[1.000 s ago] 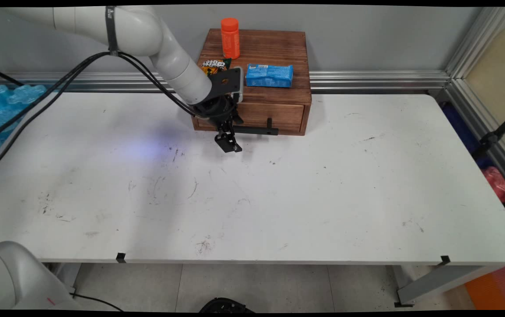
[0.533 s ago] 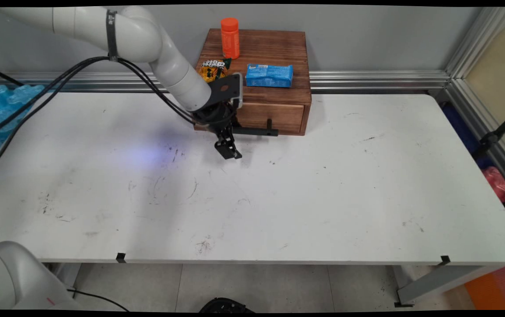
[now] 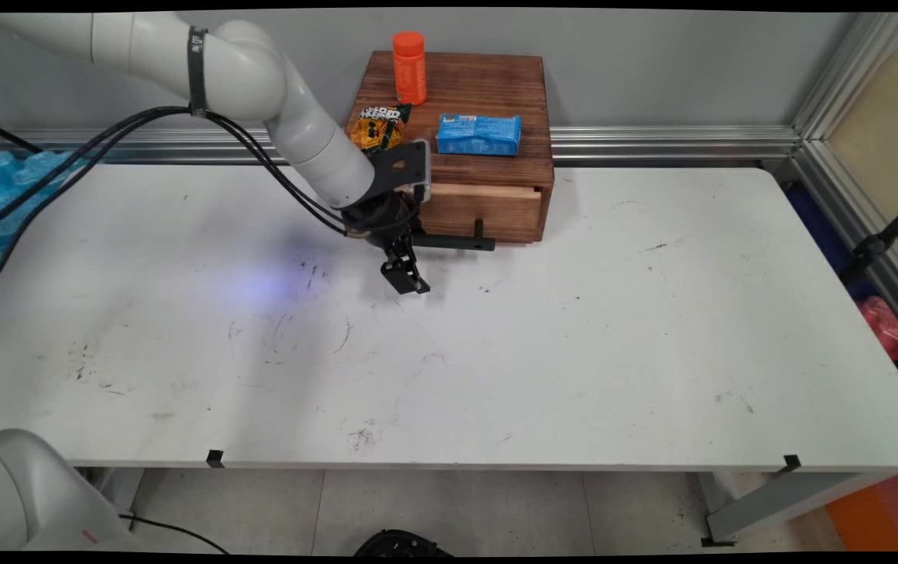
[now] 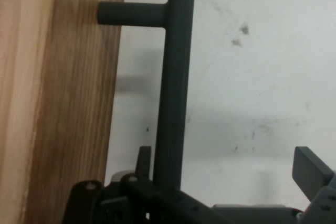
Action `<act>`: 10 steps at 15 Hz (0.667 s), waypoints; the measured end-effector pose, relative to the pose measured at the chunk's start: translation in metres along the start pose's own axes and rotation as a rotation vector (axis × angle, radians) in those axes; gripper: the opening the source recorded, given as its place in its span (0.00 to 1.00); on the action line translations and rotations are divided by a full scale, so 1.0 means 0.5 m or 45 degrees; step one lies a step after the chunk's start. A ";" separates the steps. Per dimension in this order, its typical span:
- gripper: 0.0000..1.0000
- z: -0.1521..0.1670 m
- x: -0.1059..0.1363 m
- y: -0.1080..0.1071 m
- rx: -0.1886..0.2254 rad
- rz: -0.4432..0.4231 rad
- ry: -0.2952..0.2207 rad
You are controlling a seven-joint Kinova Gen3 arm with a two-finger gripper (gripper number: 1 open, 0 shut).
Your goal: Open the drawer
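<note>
The brown wooden drawer box (image 3: 488,117) is showing rough, matt grain, its drawer's top edge (image 3: 480,190) paler raw wood. The black bar handle (image 4: 173,87) is looking like smooth matt plastic. The white surface (image 3: 496,352) is lying matt and scuffed. The orange plastic bottle (image 3: 410,66) and blue wrapped packet (image 3: 479,134) are gleaming faintly.
</note>
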 end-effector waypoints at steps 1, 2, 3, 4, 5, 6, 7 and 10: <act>1.00 0.000 0.000 0.002 -0.002 -0.003 0.000; 1.00 0.000 0.002 0.004 -0.003 -0.007 0.002; 1.00 0.000 0.003 0.007 -0.004 -0.012 0.002; 1.00 -0.001 0.004 0.009 -0.003 -0.016 0.003; 1.00 -0.003 0.007 0.012 -0.001 -0.024 0.003; 1.00 -0.004 0.009 0.015 0.002 -0.030 0.003; 1.00 -0.006 0.012 0.018 0.006 -0.037 0.002; 1.00 -0.011 0.021 0.030 0.015 -0.056 -0.001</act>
